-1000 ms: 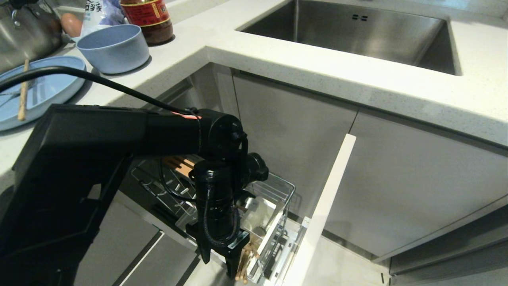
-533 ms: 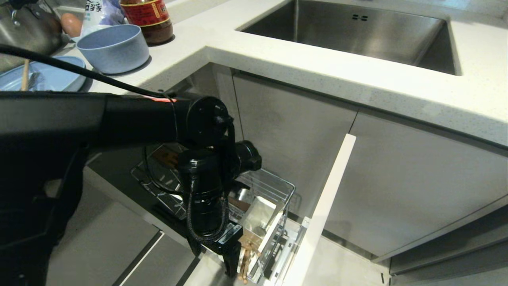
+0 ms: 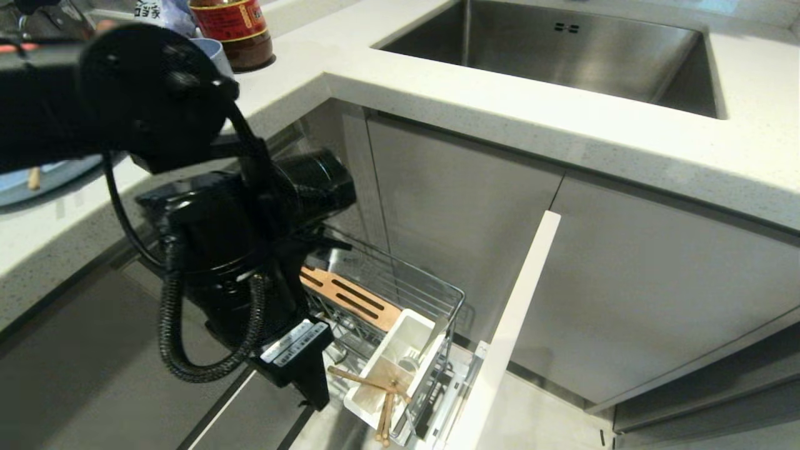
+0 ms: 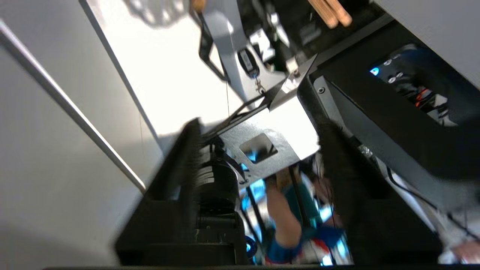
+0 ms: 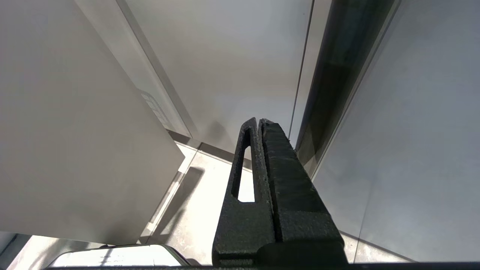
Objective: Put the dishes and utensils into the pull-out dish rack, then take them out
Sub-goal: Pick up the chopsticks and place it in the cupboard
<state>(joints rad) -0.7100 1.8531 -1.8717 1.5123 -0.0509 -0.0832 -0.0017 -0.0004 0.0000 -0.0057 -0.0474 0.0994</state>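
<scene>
Lifting clear of the pull-out dish rack (image 3: pixel 437 292), the left gripper (image 4: pixel 260 125) has come up and swung toward 9 o'clock in the head view. A second ago it stood low over the white utensil cup (image 3: pixel 403 328) with its fingers down among the sticks. Now its fingers are spread with nothing between them, so it has let go and carries nothing. The chopsticks (image 3: pixel 365 380) stay behind at 6 o'clock of the head view: one lies slanted across the cup's near end and the rest poke down past its lip, loosely dropped rather than standing upright. With the arm out of the way, the slotted wood strip (image 3: pixel 347 297) and the wire basket show again, in the pulled-out drawer at 6 o'clock. This reads as one utensil delivery just finished. The plate prongs hold nothing that can be seen, and much loading is left. The pale blue plate (image 3: pixel 56 178) waits on the counter at 9 o'clock, with a wooden stick end (image 3: pixel 32 179) showing on it. The bowl (image 3: pixel 211 47) is mostly hidden behind the arm at 11 o'clock. The right gripper (image 5: pixel 260 122) hangs parked beside the cabinets, fingers pressed together on nothing.
</scene>
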